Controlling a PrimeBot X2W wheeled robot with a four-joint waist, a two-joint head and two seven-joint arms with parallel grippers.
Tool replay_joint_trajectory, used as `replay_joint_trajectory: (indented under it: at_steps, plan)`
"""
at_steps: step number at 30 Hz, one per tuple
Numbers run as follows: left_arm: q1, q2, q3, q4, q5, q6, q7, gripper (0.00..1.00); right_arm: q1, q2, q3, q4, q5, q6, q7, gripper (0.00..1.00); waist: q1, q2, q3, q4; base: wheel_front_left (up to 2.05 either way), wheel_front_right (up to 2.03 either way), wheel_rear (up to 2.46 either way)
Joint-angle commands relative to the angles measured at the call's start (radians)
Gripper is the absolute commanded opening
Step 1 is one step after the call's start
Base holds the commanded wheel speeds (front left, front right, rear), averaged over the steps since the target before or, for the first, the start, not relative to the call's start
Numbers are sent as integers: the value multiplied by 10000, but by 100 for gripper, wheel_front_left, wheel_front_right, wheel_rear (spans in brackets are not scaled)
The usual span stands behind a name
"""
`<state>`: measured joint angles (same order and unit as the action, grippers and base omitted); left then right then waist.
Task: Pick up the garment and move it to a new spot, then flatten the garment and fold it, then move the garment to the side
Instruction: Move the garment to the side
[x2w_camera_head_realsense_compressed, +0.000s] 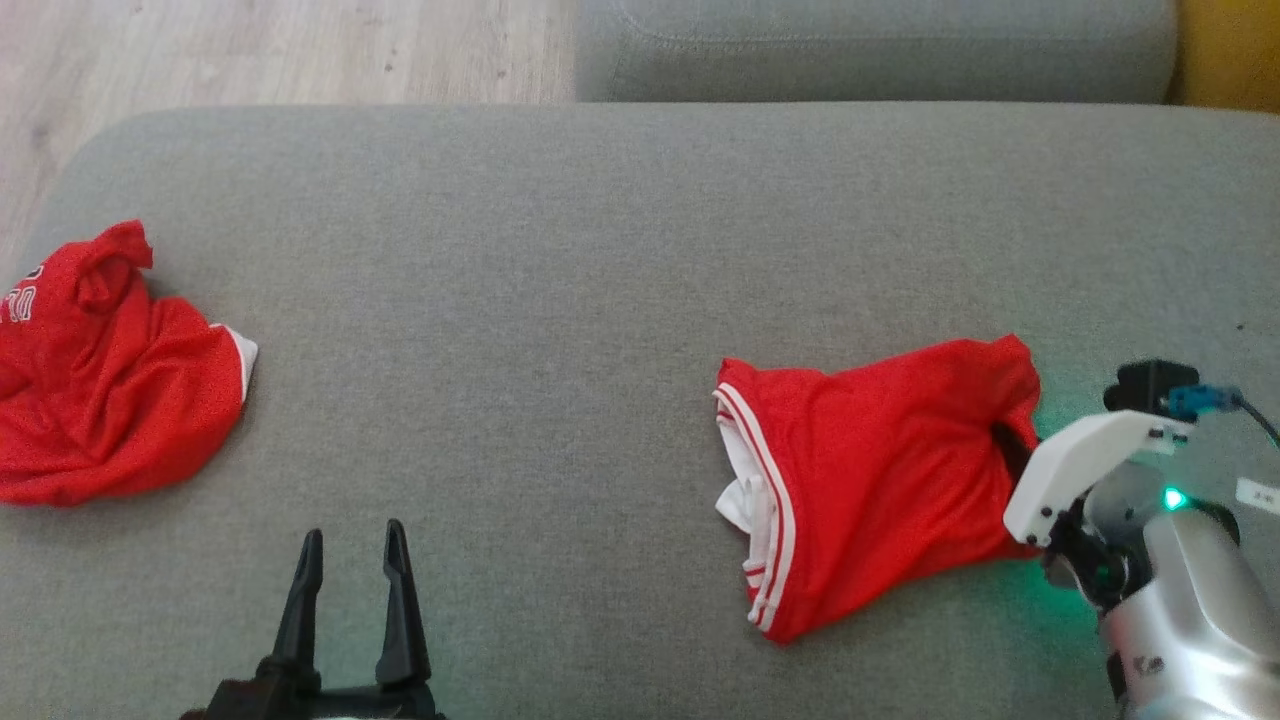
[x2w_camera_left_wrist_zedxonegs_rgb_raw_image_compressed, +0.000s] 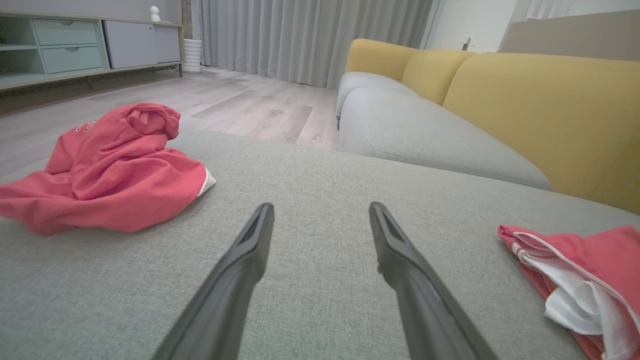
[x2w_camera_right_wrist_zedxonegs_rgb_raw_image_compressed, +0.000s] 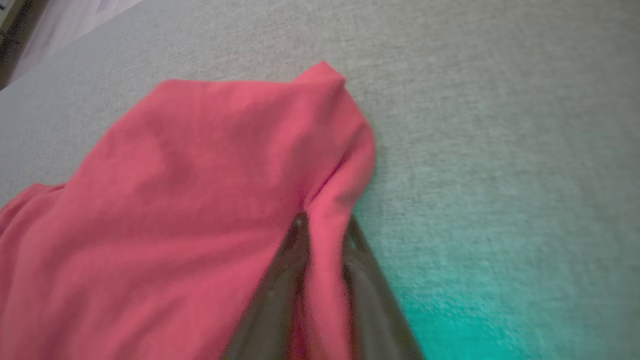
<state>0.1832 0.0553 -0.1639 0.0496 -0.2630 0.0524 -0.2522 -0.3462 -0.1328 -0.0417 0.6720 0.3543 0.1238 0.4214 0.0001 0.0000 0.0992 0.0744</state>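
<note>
A red garment (x2w_camera_head_realsense_compressed: 880, 470) with white trim lies crumpled on the grey cushion (x2w_camera_head_realsense_compressed: 550, 250), right of centre; its striped edge shows in the left wrist view (x2w_camera_left_wrist_zedxonegs_rgb_raw_image_compressed: 590, 280). My right gripper (x2w_camera_right_wrist_zedxonegs_rgb_raw_image_compressed: 322, 227) is at the garment's right edge, its two dark fingers close together with a fold of red cloth (x2w_camera_right_wrist_zedxonegs_rgb_raw_image_compressed: 225, 175) pinched between them. In the head view, the white wrist housing (x2w_camera_head_realsense_compressed: 1090, 470) partly hides those fingers. My left gripper (x2w_camera_head_realsense_compressed: 350, 545) rests near the cushion's front edge, open with nothing between its fingers (x2w_camera_left_wrist_zedxonegs_rgb_raw_image_compressed: 250, 250).
Another red garment (x2w_camera_head_realsense_compressed: 100, 380) lies bunched at the cushion's far left (x2w_camera_left_wrist_zedxonegs_rgb_raw_image_compressed: 110, 170). A grey and yellow sofa (x2w_camera_left_wrist_zedxonegs_rgb_raw_image_compressed: 425, 135) stands beyond the cushion's far edge. Wooden floor (x2w_camera_head_realsense_compressed: 250, 50) shows at the back left.
</note>
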Motion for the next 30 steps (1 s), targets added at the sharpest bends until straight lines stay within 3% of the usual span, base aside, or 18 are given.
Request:
replay_joint_trajectory:
  at_steps: [1,8,16,20,26,30]
  plan:
    - [-459,-51,272,-327,19,55,-95,100,-352,-73,342,-112,232,69,71,0,-1,0,106,-60,0,0,0]
    - [-770,-51,366,-505,261,-75,-95,100,-1923,-1065,1,92,-224,69,-695,0,-1,0,989,-989,0,0,0]
    - [-1479,21,126,-489,1146,-735,-95,100,-4066,-2099,-1766,1421,-1606,69,-2166,0,-1,0,2132,-1632,0,0,0]
    - [-1529,110,117,-586,1393,-851,-95,100,-4793,-2604,-2573,2116,-2719,69,-2743,0,-1,0,2523,-1718,0,0,0]
    - [-1256,130,242,-685,1516,-863,-95,100,-5566,-2791,-3673,2598,-4627,69,-3314,0,-1,0,2728,-1899,0,0,0]
    - [-1227,124,261,-700,1550,-883,-95,100,-5721,-2544,-3967,2716,-5146,69,-3369,0,-1,0,2697,-1972,0,0,0]
